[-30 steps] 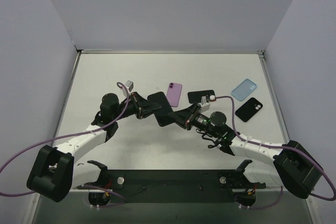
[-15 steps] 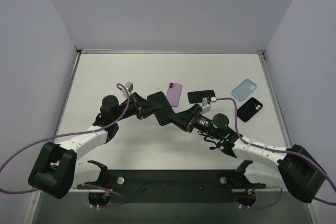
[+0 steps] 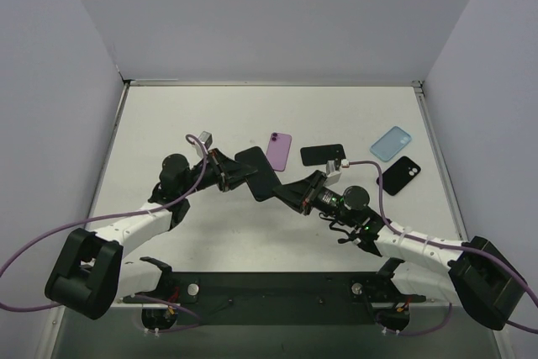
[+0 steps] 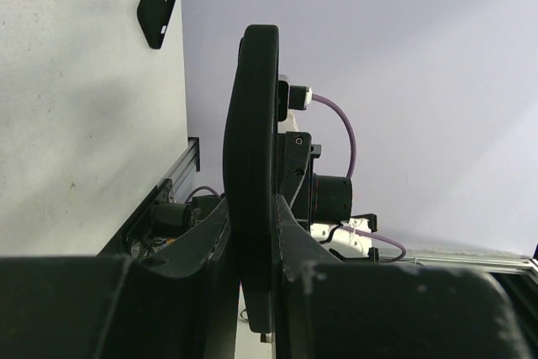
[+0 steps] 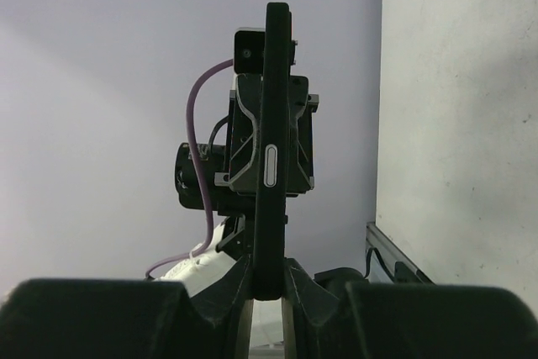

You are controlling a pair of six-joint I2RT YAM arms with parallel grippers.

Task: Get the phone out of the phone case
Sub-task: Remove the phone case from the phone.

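Task object: the phone case (image 3: 259, 172), black, is held off the table (image 3: 168, 124) near the middle of the scene, between the two arms and on edge.
Phone: judged to be inside the case; its own surface cannot be told apart from the case in any view.
Left gripper (image 3: 241, 176): closed narrowly on the left end of the phone case. In the left wrist view the fingers (image 4: 294, 258) are pressed against both faces of the rounded edge.
Right gripper (image 3: 290, 192): part open around the near right end of the same case. In the right wrist view the case is edge-on between the jaws, not yet clamped.
Done so far: the case has been picked up and is gripped by the left gripper only.
Left to do: no gap or peeled corner is seen along either visible edge, so the separation is judged not yet begun. The phone has yet to be pushed or pried out.
Side button (image 5: 270, 166): one pale oblong button is seen on the edge in the right wrist view.
Other items: a purple item (image 3: 279, 150) and a flat black item (image 3: 322, 155) lie just beyond the grippers. A light blue case (image 3: 391, 143) and a spare black case (image 3: 398, 176) lie further right.
Writing: no brand, label or lettering can be read on anything.
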